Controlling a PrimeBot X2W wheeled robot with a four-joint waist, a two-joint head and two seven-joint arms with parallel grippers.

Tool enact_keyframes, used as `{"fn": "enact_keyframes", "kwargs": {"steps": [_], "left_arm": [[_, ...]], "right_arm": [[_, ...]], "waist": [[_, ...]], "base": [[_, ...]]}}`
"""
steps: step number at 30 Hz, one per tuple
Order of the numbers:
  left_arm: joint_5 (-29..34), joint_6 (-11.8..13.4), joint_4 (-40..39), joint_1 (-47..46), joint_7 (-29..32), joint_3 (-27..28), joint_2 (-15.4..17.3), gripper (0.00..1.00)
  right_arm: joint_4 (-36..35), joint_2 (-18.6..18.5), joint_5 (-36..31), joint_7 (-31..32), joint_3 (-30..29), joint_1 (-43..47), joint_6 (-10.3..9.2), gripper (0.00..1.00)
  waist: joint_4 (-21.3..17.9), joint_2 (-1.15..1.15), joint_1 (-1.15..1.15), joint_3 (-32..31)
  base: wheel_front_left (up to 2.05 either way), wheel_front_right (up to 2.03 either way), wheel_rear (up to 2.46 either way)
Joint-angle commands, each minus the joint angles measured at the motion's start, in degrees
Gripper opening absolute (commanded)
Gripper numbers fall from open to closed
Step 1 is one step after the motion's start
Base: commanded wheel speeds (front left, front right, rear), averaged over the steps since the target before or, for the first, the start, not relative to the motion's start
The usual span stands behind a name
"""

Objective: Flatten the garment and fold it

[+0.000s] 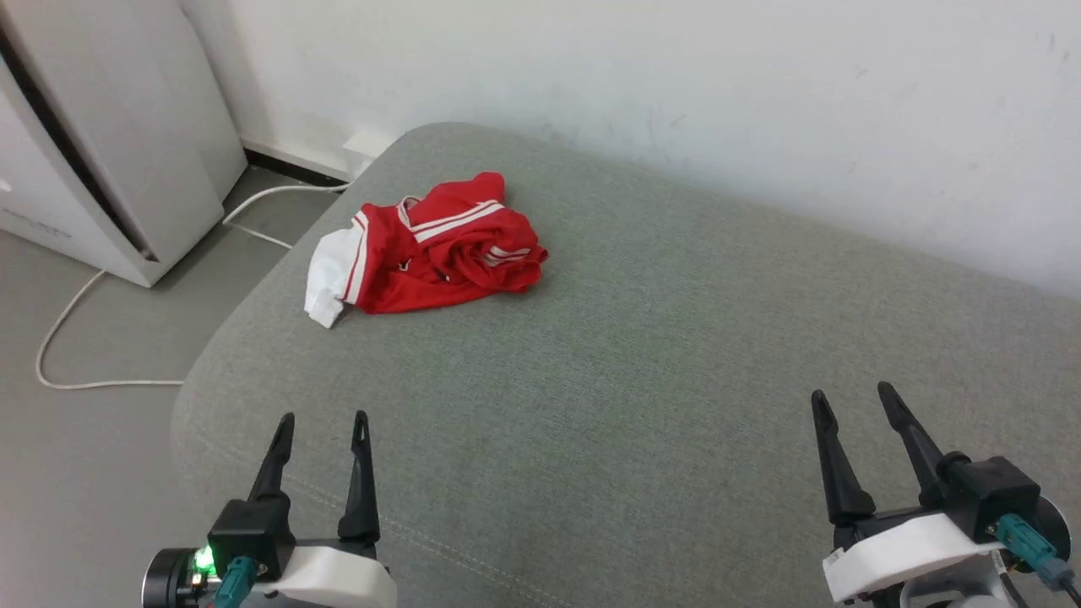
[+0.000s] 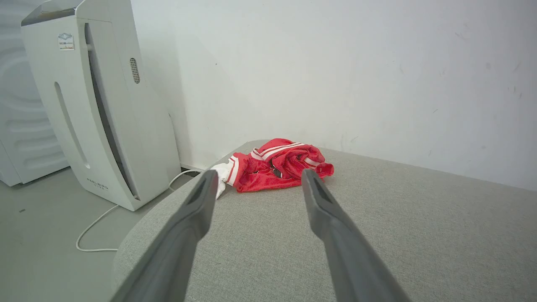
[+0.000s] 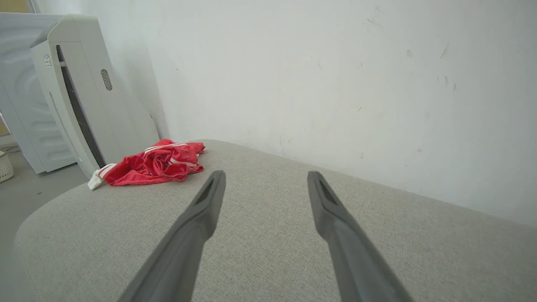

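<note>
1. I saw the shirt (image 1: pixel 431 249) crumpled in a heap on the grey cushion (image 1: pixel 642 363), near its far left corner and close to the wall (image 1: pixel 676 84).
2. It was mostly red. One white sleeve (image 1: pixel 325 279) stuck out on the left toward the cushion's edge, and striped red-and-white trim showed on top. I couldn't read any lettering in the folds.
3. My left gripper (image 1: pixel 324 415) was over the near left part of the cushion. Its fingers were spread with nothing between them, pointing toward the shirt and well apart from it.
4. My right gripper (image 1: pixel 850 390) was at the near right, fingers also spread and empty, farther from the shirt than the left one.
5. In the left wrist view the shirt lay beyond and between the two fingertips. In the right wrist view it lay off to the upper left of the fingers.
6. A white upright appliance (image 1: pixel 110 143) stood on the floor (image 1: pixel 84 439) left of the cushion, by the wall. A white cable (image 1: pixel 59 325) looped across the floor beside it.
</note>
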Motion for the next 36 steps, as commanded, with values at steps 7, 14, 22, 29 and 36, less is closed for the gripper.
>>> {"fn": "enact_keyframes", "kwargs": {"steps": [7,14,22,29,36], "left_arm": [[-0.8,0.7,0.0,0.9,-1.5,-0.2,0.0,1.00],[-1.1,1.0,0.0,1.0,-2.2,-0.6,0.0,1.00],[-1.5,0.8,0.5,1.1,-3.1,-0.4,0.0,1.00],[-1.8,0.8,0.4,0.9,-3.7,-0.3,0.0,1.00],[-1.9,1.2,0.2,1.0,-3.7,-0.6,0.0,1.00]], "right_arm": [[0.4,0.2,0.9,-1.4,0.2,0.8,-0.10,1.00],[0.7,0.2,1.1,-2.2,0.4,0.9,-0.11,1.00],[1.3,0.2,1.4,-3.1,0.6,1.1,-0.12,1.00],[1.5,0.2,1.2,-3.6,1.0,1.2,-0.12,1.00],[1.5,0.2,0.8,-3.6,1.0,1.1,-0.12,1.00]], "waist": [[2.4,-0.01,0.00,0.1],[4.1,-0.01,0.00,0.2],[6.2,-0.01,0.00,0.2],[7.4,-0.01,0.00,0.4],[7.3,-0.01,0.00,0.8]], "base": [[0.00,0.00,0.00],[0.00,0.00,0.00],[0.00,0.00,0.00],[0.00,0.00,0.00],[0.00,0.00,0.00]]}}
